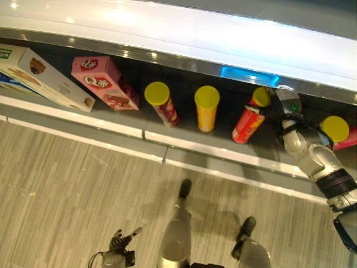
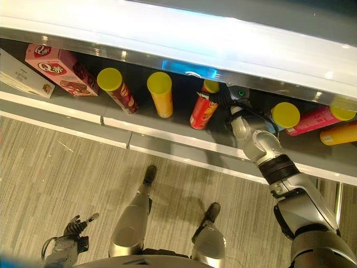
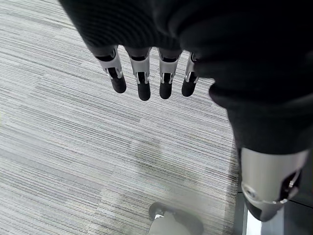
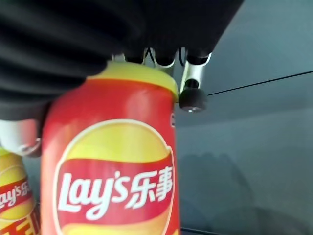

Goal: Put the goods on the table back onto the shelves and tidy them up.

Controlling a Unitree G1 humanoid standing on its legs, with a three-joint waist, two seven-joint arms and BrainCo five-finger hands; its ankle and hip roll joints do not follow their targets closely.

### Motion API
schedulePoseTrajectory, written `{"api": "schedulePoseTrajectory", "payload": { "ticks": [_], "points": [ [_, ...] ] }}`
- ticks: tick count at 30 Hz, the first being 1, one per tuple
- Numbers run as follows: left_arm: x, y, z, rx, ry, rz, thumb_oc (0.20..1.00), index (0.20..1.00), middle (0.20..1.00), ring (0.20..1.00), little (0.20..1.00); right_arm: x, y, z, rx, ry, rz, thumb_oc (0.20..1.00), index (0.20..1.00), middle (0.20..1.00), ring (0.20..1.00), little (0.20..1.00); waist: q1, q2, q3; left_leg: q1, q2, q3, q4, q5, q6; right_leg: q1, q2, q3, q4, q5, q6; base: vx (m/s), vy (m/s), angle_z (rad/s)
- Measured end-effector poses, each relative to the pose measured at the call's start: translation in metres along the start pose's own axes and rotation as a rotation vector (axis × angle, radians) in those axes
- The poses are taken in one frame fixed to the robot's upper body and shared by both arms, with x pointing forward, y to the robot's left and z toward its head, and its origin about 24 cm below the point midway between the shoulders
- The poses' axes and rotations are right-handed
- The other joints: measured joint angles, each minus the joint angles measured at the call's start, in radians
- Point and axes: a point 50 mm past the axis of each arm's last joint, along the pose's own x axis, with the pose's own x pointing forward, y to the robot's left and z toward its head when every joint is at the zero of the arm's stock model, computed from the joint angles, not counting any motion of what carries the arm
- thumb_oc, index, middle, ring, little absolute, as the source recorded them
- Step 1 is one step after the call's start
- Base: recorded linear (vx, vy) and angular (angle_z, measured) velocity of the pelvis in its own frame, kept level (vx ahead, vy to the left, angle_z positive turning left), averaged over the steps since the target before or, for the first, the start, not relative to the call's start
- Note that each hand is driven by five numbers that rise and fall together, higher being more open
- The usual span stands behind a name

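— Dark-covered right hand (image 2: 230, 99): what has it got?
— Its fingers curl round the top of a red cylindrical crisp can with a yellow lid (image 2: 202, 109), upright on the grey shelf (image 2: 184, 146) at the robot's one o'clock.
— Anything hard to see?
— The thumb is hidden. The left hand (image 3: 146, 78) hangs low at seven o'clock, fingers straight, over the striped grey carpet (image 1: 67, 184).

Both eye views look steeply down at the same shelf (image 1: 184, 139) and floor (image 1: 67, 184); each wrist view looks closely along its own hand.
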Motion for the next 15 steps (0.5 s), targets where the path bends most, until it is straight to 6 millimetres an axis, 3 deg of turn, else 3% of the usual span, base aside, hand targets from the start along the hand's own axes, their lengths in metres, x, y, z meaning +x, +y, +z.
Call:
{"api": "schedulePoseTrajectory", "payload": {
  "ticks": [15],
  "points": [
    [0.0000, 0.0004, -0.0010, 0.000, 0.004, 0.002, 1.000, 1.000, 1.000, 1.000, 1.000, -0.0019, 0.0047, -0.0069, -0.011, 0.029, 0.022, 0.200, 0.200, 0.200, 0.200, 0.200, 0.001, 0.001, 0.001, 0.000, -0.001, 0.000, 0.000, 0.000, 0.000, 0.000, -0.003, 0.000, 0.000, 0.000, 0.000, 0.00, 0.000, 0.00]
  ]
}}
